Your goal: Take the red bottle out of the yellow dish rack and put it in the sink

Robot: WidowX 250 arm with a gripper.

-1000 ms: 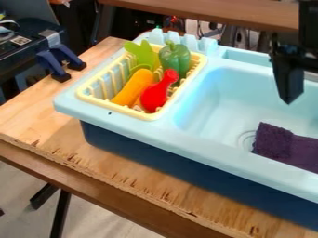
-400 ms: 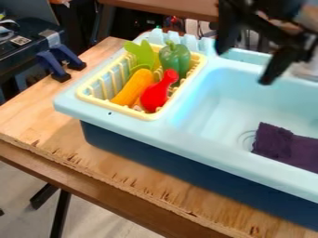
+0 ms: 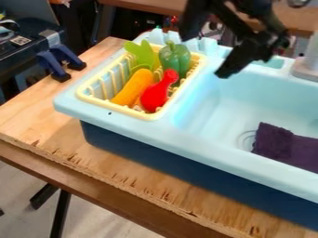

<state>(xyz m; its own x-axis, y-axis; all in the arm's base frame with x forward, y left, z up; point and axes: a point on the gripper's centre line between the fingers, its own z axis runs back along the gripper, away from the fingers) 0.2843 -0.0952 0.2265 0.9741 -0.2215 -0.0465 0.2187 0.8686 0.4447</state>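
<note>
The black gripper [image 3: 203,56] hangs open over the back of the light blue sink [image 3: 217,100], up and to the right of the yellow basket [image 3: 91,98], with nothing between its fingers. In the basket, a green pepper [image 3: 175,59] stands at the back right, nearest to the gripper. Beside it is a light green leafy piece [image 3: 143,56]. An orange elongated toy [image 3: 133,88] and a red rounded toy with a narrow neck [image 3: 157,92] lean at the front. A dark purple cloth [image 3: 286,145] lies in the basin.
A grey faucet base [image 3: 307,69] stands at the sink's right back. Blue clamps [image 3: 60,62] sit at the left edge of the wooden tabletop [image 3: 37,111]. Upright light blue prongs [image 3: 173,36] line the back behind the basket.
From the right side, the gripper has moved left toward the basket, and its two fingers now show spread apart. The faucet base has come into view. The basket's contents and the cloth have not moved.
</note>
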